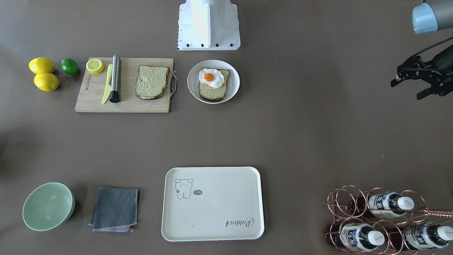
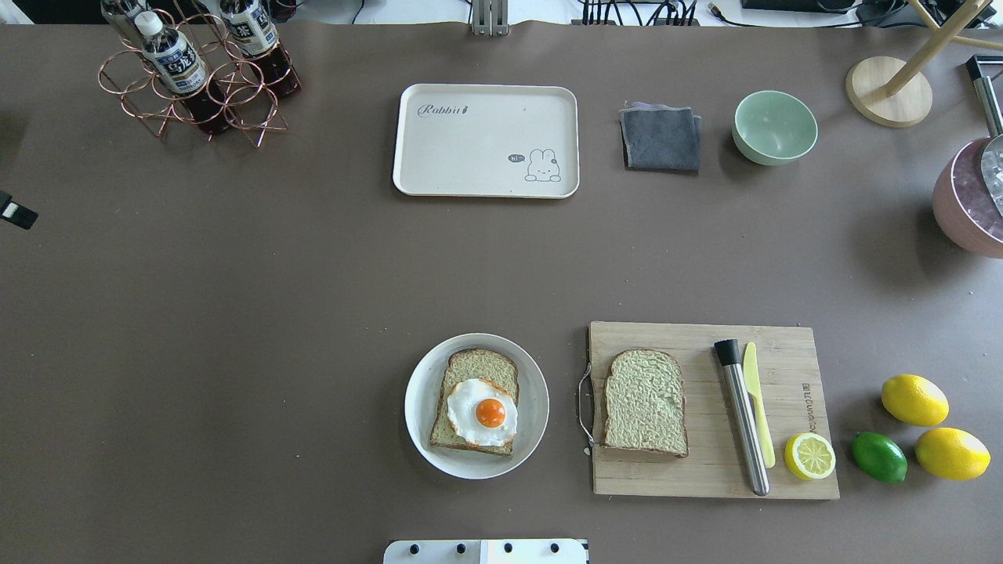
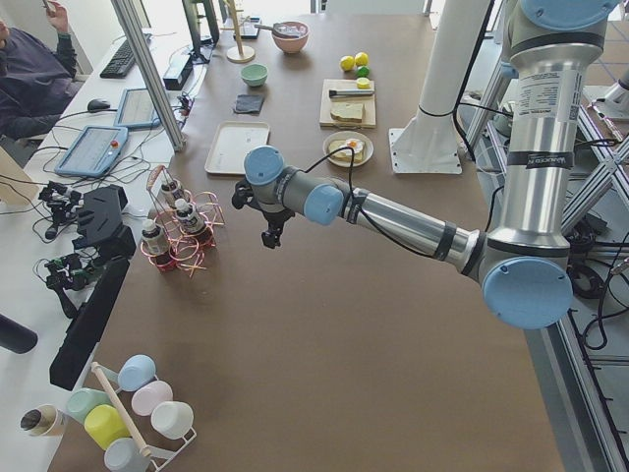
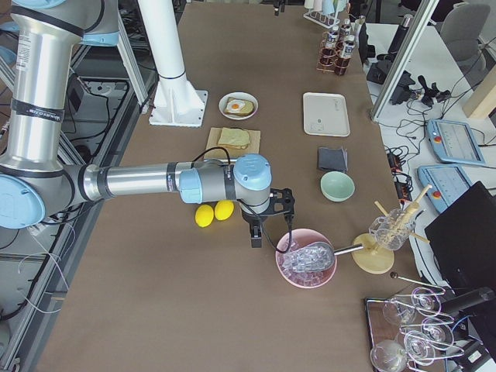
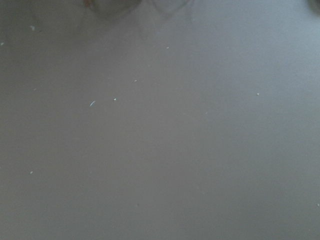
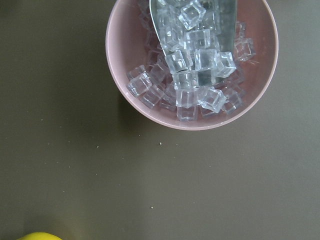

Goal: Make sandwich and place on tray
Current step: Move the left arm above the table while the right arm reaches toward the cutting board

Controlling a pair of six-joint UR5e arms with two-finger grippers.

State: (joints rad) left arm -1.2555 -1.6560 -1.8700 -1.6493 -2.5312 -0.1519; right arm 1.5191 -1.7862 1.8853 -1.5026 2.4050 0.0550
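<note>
Brown-crusted bread slice (image 2: 645, 403), 1 of 2, lies flat on the cutting board (image 2: 783, 470), long axis pointing toward the tray (image 2: 486, 184). Slice 2 (image 2: 478, 368) carries the egg (image 2: 482, 413) in the dish (image 2: 419, 407) just beside. We judge the right gripper (image 4: 263, 232), near the ice bowl (image 6: 117, 45), the closer one; its jaws are open. The left gripper (image 1: 407, 90) looks spread over bare table (image 2: 313, 274).

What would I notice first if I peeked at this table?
Probably the fried egg with its bright orange yolk, lying on a bread slice in the white dish near the robot's base. Next come the yellow lemons and green lime beside the cutting board, where a second bread slice lies. Across the table, the cream tray is bare.
</note>
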